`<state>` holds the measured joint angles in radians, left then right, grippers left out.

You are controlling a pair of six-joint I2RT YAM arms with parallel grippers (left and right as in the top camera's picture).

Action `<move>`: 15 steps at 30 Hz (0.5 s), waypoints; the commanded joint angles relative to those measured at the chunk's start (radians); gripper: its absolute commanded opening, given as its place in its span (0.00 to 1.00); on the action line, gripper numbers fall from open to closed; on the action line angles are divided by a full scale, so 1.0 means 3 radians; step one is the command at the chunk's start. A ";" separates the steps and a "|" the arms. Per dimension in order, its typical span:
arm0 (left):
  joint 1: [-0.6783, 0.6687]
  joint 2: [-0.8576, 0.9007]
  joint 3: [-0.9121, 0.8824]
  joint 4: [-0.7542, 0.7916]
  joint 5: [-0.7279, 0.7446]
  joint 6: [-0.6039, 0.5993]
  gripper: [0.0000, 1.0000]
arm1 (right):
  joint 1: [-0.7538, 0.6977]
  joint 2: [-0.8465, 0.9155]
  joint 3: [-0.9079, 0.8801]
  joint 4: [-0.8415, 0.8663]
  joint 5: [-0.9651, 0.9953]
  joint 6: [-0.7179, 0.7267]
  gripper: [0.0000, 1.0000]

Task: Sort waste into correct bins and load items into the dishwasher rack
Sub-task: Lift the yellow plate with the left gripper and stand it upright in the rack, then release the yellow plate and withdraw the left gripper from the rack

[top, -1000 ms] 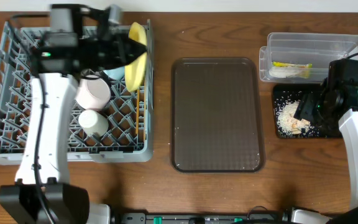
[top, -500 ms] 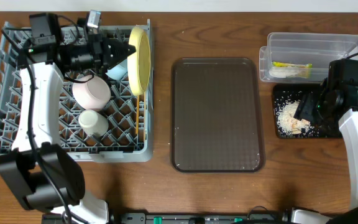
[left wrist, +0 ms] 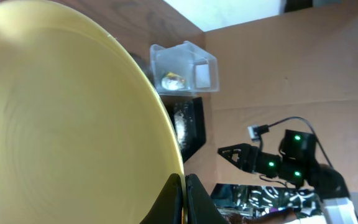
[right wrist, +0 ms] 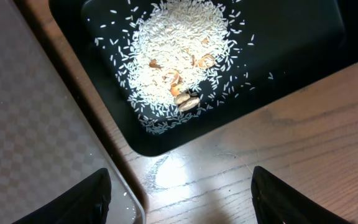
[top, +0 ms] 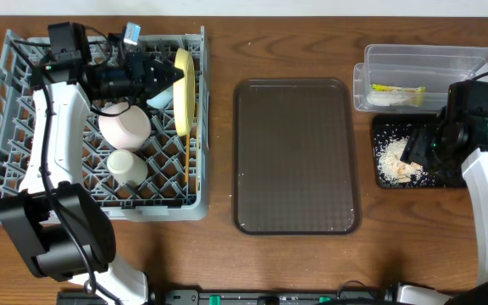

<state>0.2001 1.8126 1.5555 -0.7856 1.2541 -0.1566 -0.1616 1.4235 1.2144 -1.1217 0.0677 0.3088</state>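
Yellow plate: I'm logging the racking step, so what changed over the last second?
The left hand swung the yellow plate from a tilt above the dishwasher rack to standing on edge at its right side, its arm shifting slightly left. The right hand, rice, wrapper, white bowl and cup stayed put.

The table point(top: 219, 127) is of brown wood with darker grain. Four things lie directly on it. At the left stands a big grey rack point(top: 117, 207), which reaches almost to the far edge. In the middle lies a brown tray point(top: 295, 152), apart from the rack. At the right a clear container point(top: 447, 63) stands on the far side. A black tray point(top: 396, 125) lies just beside it on the near side, close to the brown tray.
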 commanded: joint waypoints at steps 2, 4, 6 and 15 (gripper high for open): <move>0.0006 0.0015 -0.0131 -0.0022 -0.0329 0.0060 0.06 | -0.0028 -0.0061 0.0003 -0.0003 0.0009 -0.0036 0.70; 0.0006 0.0015 -0.0201 -0.0022 -0.0449 0.0060 0.06 | -0.0028 -0.0060 0.0003 -0.0003 0.0009 -0.0036 0.70; 0.0006 0.0015 -0.0258 -0.0025 -0.0652 0.0060 0.06 | -0.0028 -0.0060 0.0003 -0.0003 0.0009 -0.0036 0.70; 0.0005 -0.0024 -0.0267 -0.0163 -0.1244 0.0112 0.68 | -0.0028 -0.0060 0.0003 0.0006 0.0010 -0.0036 0.70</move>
<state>0.2001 1.8126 1.4776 -0.8261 0.9840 -0.1421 -0.1616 1.4235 1.2144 -1.1206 0.0681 0.3061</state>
